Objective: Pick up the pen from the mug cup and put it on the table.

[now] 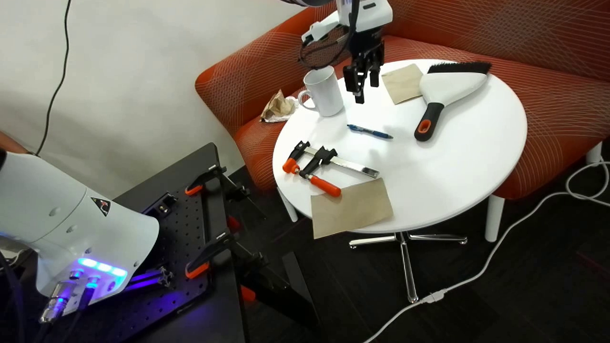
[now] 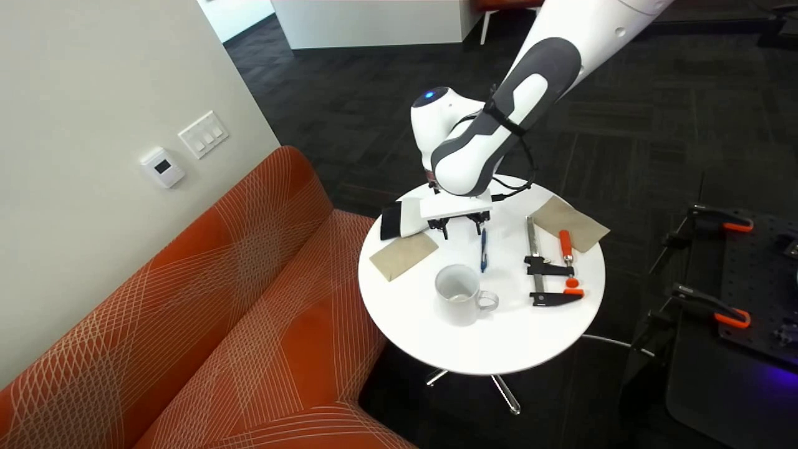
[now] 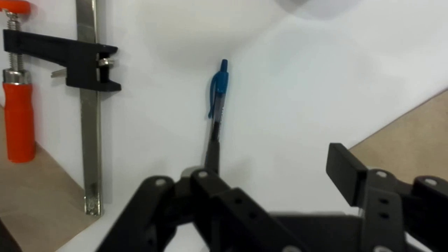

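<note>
Tri. warn. sign (image 1: 101, 206) on robot base (image 1: 107, 238)

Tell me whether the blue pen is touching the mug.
Apart. In an exterior view, white tabletop shows between the blue pen and the mug.

Bare table (image 1: 457, 176) is leaving clearance between pen (image 1: 370, 132) and brush (image 1: 445, 90); mug (image 1: 326, 95) is limiting access beyond the clip end, clamp (image 1: 326, 155) alongside.

Pen (image 3: 217, 117), centre of the wrist view, is blue. Mug (image 1: 324, 93) and table (image 1: 429, 181) are white; pincer (image 1: 367, 91) is black. Sofa (image 2: 280, 337), lower left in an exterior view, is orange-red with pale crossing lines.
</note>
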Controlling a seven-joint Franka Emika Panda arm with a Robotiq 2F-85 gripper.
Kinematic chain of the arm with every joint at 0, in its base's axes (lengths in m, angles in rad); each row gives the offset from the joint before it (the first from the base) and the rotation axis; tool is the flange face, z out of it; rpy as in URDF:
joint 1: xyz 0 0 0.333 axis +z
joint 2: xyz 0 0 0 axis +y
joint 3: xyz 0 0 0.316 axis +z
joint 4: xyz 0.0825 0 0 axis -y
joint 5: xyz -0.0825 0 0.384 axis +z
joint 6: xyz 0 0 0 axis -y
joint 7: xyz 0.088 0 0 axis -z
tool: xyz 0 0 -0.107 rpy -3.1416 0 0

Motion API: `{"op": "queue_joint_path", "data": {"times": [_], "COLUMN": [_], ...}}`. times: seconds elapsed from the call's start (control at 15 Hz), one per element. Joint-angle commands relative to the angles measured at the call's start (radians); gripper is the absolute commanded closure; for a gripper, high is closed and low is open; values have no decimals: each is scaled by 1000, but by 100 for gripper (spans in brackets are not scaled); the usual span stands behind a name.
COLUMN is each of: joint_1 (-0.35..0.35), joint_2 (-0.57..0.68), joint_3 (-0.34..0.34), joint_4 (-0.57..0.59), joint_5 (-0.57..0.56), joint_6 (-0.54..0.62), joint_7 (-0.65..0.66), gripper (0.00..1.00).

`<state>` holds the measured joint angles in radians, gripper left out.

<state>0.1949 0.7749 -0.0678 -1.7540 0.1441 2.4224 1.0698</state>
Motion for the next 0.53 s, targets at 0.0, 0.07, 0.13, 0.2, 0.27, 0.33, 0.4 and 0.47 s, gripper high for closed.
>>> {"op": "queue_joint_path", "data": {"times": [0.0,0.07,0.13,0.2,0.27,0.33,0.4,0.47], "joint_1": [10,9,8,4,-2,-2,-2,-2], "joint_2": [6,5,5,4,2,2,2,2], "joint_3": [-8,-8,-6,-1,2,2,2,2], "joint_4": [20,20,19,20,9,10,10,10], "joint_5": [-4,-3,-2,0,-2,-2,-2,-2], "joint_6": [3,4,4,-6,-3,-3,-3,-3], "joint_7": [31,31,29,20,2,2,2,2], "gripper": [0,0,0,0,0,0,0,0]}}
